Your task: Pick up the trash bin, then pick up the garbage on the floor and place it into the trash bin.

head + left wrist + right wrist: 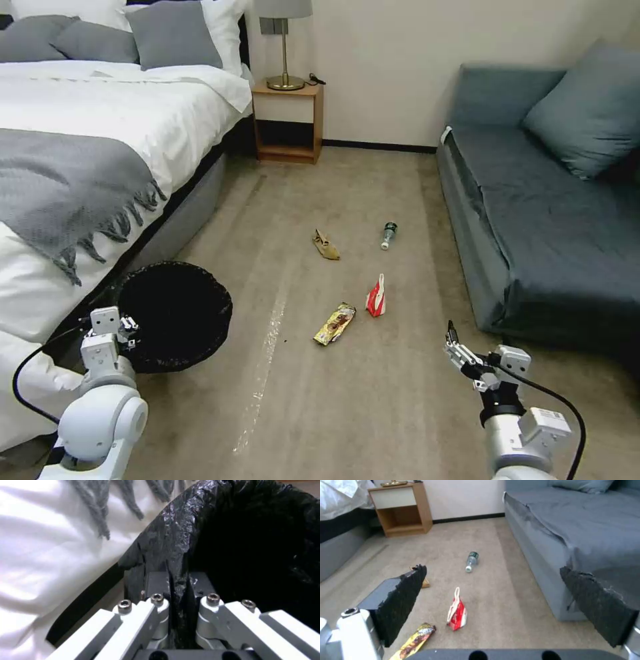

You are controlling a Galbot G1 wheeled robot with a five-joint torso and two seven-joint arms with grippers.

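Observation:
The trash bin (pixel 177 313), lined with a crinkled black bag, is at the lower left beside the bed. My left gripper (pixel 127 331) is at its near rim. In the left wrist view this gripper (pixel 178 581) is shut on the bag-covered rim of the trash bin (pixel 253 542). The garbage lies on the carpet: a gold-brown wrapper (pixel 335 324), a red-and-white packet (pixel 377 297), a tan scrap (pixel 325 245) and a small bottle (pixel 389 235). My right gripper (pixel 457 347) hangs open to their right. The right wrist view shows that gripper (pixel 493 571) pointing nearly level, with the packet (pixel 457 611), wrapper (pixel 415 640) and bottle (pixel 472 561) on the floor ahead.
A bed (pixel 100 133) with a grey fringed throw runs along the left. A blue sofa (pixel 533 200) lines the right. A wooden nightstand (pixel 288 120) with a lamp stands at the far wall. Open carpet lies between bed and sofa.

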